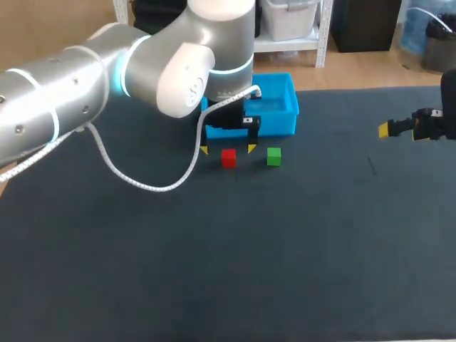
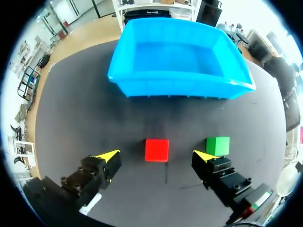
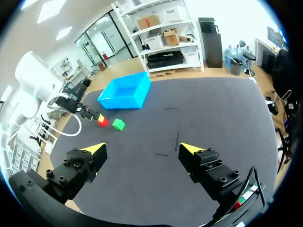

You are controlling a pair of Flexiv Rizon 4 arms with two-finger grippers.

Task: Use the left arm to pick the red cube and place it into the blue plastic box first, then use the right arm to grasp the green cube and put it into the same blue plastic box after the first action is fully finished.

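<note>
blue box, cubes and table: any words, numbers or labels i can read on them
None: the blue box, the red cube, the green cube and the table show no words, numbers or signs in any view.

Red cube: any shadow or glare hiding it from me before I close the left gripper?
Left wrist view: red cube evenly lit, no glare, between the left gripper's open fingers; the blue box's soft shadow stops short of it. Head view: the left arm covers part of the box, not the cube. Right wrist view: cube tiny but unshaded.
</note>
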